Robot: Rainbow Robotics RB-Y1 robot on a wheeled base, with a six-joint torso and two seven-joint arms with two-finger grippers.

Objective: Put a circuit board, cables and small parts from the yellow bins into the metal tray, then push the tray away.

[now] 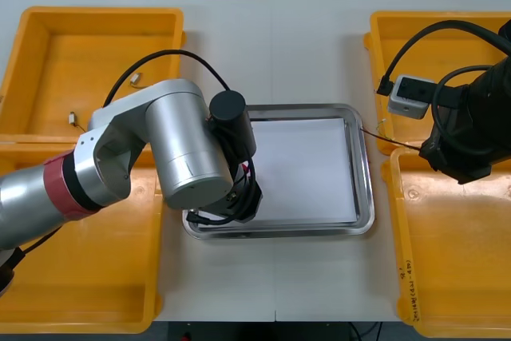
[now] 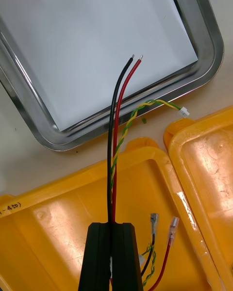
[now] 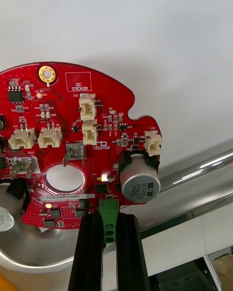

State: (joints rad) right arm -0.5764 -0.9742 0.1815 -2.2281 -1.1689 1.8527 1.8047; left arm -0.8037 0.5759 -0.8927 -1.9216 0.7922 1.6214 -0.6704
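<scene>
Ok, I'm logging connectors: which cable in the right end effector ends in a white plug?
The twisted yellow-and-green cable: its tip, just outside the tray, carries a small white plug. The black cable and red cable end in bare metal tips.

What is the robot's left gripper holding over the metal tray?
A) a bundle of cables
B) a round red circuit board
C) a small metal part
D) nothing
B: the left gripper is shut on the green connector at the edge of the red circuit board, above the tray; the cables are in the right gripper.
</scene>
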